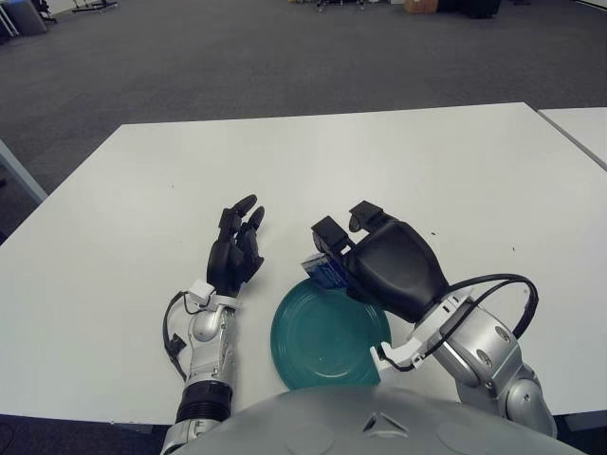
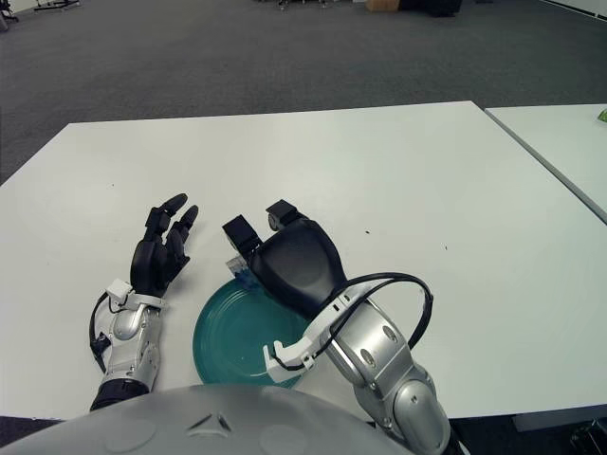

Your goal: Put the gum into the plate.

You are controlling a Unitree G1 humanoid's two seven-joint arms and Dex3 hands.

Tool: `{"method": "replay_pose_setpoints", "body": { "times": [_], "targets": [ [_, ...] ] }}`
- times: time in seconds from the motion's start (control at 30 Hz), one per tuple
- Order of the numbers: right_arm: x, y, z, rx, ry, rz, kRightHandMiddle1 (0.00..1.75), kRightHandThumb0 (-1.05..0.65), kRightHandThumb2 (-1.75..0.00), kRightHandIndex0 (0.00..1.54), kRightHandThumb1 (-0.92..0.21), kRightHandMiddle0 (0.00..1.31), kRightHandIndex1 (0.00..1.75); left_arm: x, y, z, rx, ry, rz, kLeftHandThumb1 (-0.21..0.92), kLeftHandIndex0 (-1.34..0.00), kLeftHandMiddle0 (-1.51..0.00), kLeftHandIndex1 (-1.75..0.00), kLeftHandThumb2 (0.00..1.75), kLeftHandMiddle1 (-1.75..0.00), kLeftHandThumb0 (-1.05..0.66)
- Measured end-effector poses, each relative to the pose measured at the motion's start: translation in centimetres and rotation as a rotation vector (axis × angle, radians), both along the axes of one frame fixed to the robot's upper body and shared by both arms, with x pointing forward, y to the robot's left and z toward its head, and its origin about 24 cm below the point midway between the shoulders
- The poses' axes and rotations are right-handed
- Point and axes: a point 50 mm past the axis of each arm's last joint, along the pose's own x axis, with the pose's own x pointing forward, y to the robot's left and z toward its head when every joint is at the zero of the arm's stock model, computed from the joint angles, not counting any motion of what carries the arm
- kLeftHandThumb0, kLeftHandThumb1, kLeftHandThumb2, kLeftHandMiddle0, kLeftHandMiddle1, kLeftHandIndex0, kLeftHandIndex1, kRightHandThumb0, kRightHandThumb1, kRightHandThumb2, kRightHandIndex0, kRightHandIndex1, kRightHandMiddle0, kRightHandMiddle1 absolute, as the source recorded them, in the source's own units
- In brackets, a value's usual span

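White table [image 1: 398, 161] fills most of both views, grey carpet floor [image 1: 237, 57] behind it, edge of a second white table [image 1: 580, 128] at far right. Round teal plate [image 1: 322, 346] sits on the table near the front edge, between the two arms. Right hand [image 1: 375, 256] is over the plate's far rim, black palm shell facing up toward the camera, silver forearm with a black cable loop trailing back to the right. Its fingers [image 1: 327, 235] are curled narrow around the gum [image 1: 325, 272], a small blue pack with a pale face; the pack pokes out from under the fingertips on the hand's left side, pinched between the finger above and the palm side behind. Gum shows just over the plate's far-left rim; cannot tell whether it touches the plate. Left hand [image 1: 235, 256] shows just left of the plate, palm facing inward, fingers extended and slightly spread, pointing away from the robot, holding nothing.
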Motion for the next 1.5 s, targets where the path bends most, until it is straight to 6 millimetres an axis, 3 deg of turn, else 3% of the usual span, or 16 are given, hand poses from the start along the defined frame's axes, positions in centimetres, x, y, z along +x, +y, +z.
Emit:
{"method": "replay_pose_setpoints", "body": {
  "times": [0.17, 0.4, 0.5, 0.8, 0.83, 0.9, 1.0, 1.27, 1.5],
  "targets": [
    [-0.24, -0.01, -0.07, -0.043, 0.037, 0.019, 1.75, -0.38, -0.83, 0.37, -0.69, 0.33, 0.92, 0.16, 0.06, 0.10, -0.005, -0.018, -0.023, 0.92, 0.00, -0.21, -0.99, 0.78, -0.50, -0.90],
    [-0.47, -0.25, -0.25, -0.111, 0.115, 0.047, 1.75, -0.38, -0.76, 0.34, -0.74, 0.30, 0.88, 0.16, 0.18, -0.05, 0.004, -0.004, -0.024, 0.92, 0.00, -0.24, -0.89, 0.79, -0.43, -0.90],
    [-0.44, -0.32, -0.34, -0.136, 0.144, 0.047, 1.75, -0.36, -0.58, 0.35, -0.87, 0.23, 0.84, 0.22, 0.10, -0.07, 0.007, -0.002, -0.025, 0.92, 0.00, -0.26, -0.91, 0.78, -0.47, -0.90],
    [-0.52, -0.41, -0.24, -0.151, 0.181, 0.049, 1.75, -0.36, -0.53, 0.36, -0.92, 0.19, 0.73, 0.20, -0.15, 0.00, 0.007, -0.004, -0.027, 0.92, 0.00, -0.20, -1.06, 0.76, -0.58, -0.92],
    [-0.51, -0.40, -0.21, -0.151, 0.182, 0.050, 1.53, -0.49, -0.60, 0.34, -0.92, 0.12, 0.70, 0.19, -0.14, 0.00, 0.007, -0.004, -0.027, 0.92, 0.00, -0.20, -1.06, 0.76, -0.57, -0.92],
    [-0.48, -0.38, -0.14, -0.157, 0.184, 0.054, 1.28, -0.64, -0.69, 0.33, -0.92, 0.05, 0.65, 0.18, -0.13, -0.01, 0.007, -0.003, -0.027, 0.92, 0.00, -0.20, -1.06, 0.77, -0.56, -0.91],
    [-0.40, -0.35, 0.06, -0.167, 0.185, 0.064, 1.08, -0.72, -0.76, 0.34, -0.92, 0.02, 0.55, 0.18, -0.13, 0.03, 0.007, -0.005, -0.026, 0.92, 0.00, -0.21, -1.04, 0.77, -0.55, -0.91],
    [-0.41, -0.44, 0.50, -0.167, 0.185, 0.077, 0.86, -0.80, -0.85, 0.38, -0.92, 0.00, 0.41, 0.16, -0.11, 0.08, 0.006, -0.006, -0.021, 0.92, 0.00, -0.25, -0.96, 0.77, -0.56, -0.93],
    [-0.42, -0.52, 0.63, -0.156, 0.188, 0.077, 0.83, -0.85, -0.90, 0.40, -0.92, 0.00, 0.38, 0.15, -0.14, 0.10, 0.000, -0.012, -0.037, 0.92, 0.00, -0.25, -1.02, 0.74, -0.68, -0.93]
  ]
}}
